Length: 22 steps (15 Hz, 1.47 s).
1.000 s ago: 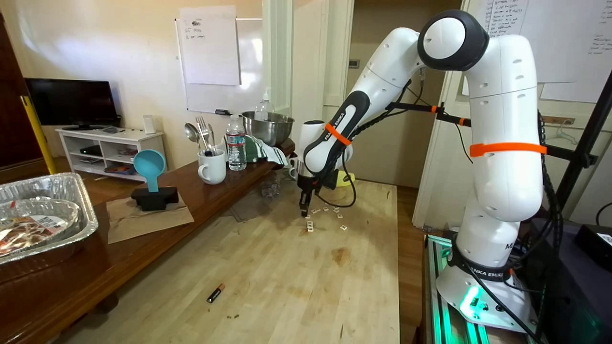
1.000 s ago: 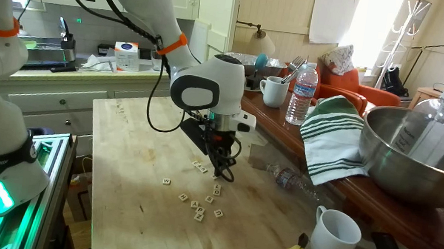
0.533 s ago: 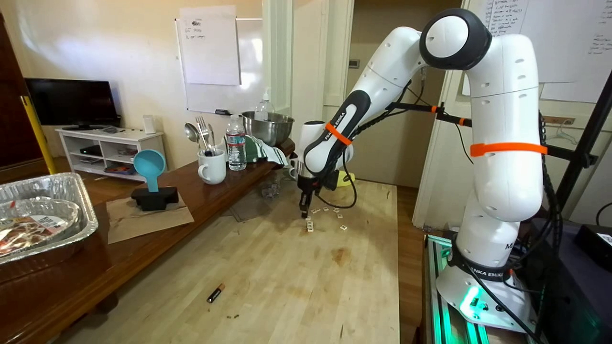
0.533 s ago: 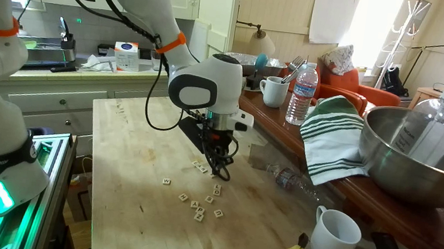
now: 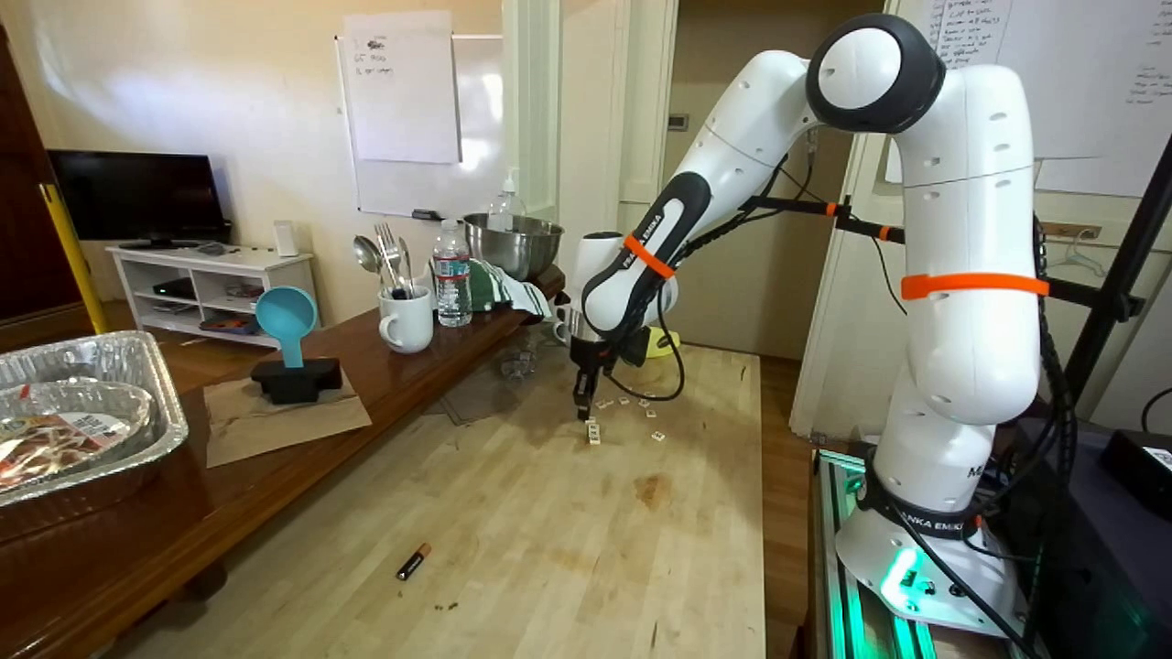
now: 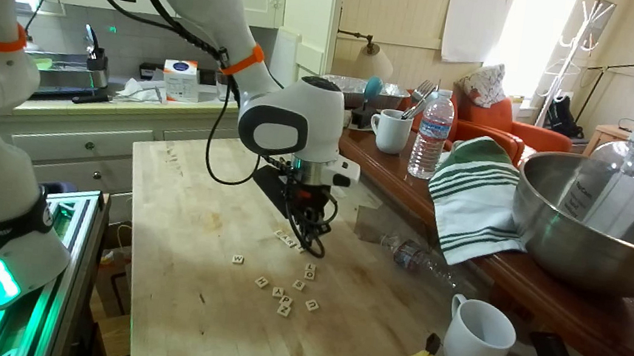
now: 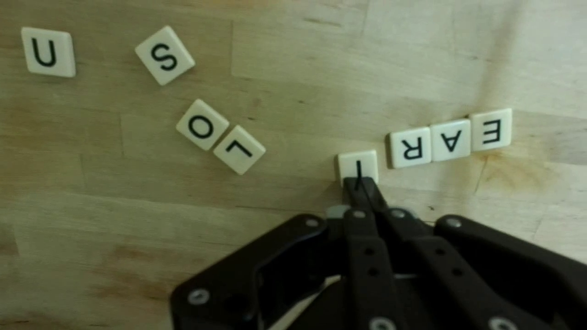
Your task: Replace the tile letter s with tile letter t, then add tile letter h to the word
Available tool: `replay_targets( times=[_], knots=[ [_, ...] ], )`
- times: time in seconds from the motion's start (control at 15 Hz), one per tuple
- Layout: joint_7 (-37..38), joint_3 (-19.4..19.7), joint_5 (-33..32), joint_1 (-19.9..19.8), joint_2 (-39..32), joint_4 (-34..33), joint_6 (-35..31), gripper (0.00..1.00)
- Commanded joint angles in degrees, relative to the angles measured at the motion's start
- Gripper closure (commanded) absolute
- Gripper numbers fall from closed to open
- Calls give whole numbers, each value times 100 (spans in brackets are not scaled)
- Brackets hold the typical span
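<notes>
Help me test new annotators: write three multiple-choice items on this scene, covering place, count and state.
1. Where is the square cream S tile?
A) in a white ceramic mug
B) on the pale wooden table
C) in the silver metal bowl

2. How many letter tiles show in the wrist view?
A) four
B) twelve
C) eight

3. How does the black two-fingered gripper stand?
A) shut
B) wide open
C) gripping the S tile

1 B: bare wood surrounds it.
2 C: E-A-R row, O-L pair, U tile, S tile and partly covered tile.
3 A: its fingertips meet.
</notes>
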<state>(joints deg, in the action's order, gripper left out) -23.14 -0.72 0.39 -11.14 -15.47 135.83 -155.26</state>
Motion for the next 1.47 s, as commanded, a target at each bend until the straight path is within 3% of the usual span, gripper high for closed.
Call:
replay_targets(
  times=[0.0, 1.4],
  knots=[
    [26, -30, 98, 62, -21, 221, 59, 100],
    [9, -26, 226, 33, 184, 357, -28, 100]
  ],
)
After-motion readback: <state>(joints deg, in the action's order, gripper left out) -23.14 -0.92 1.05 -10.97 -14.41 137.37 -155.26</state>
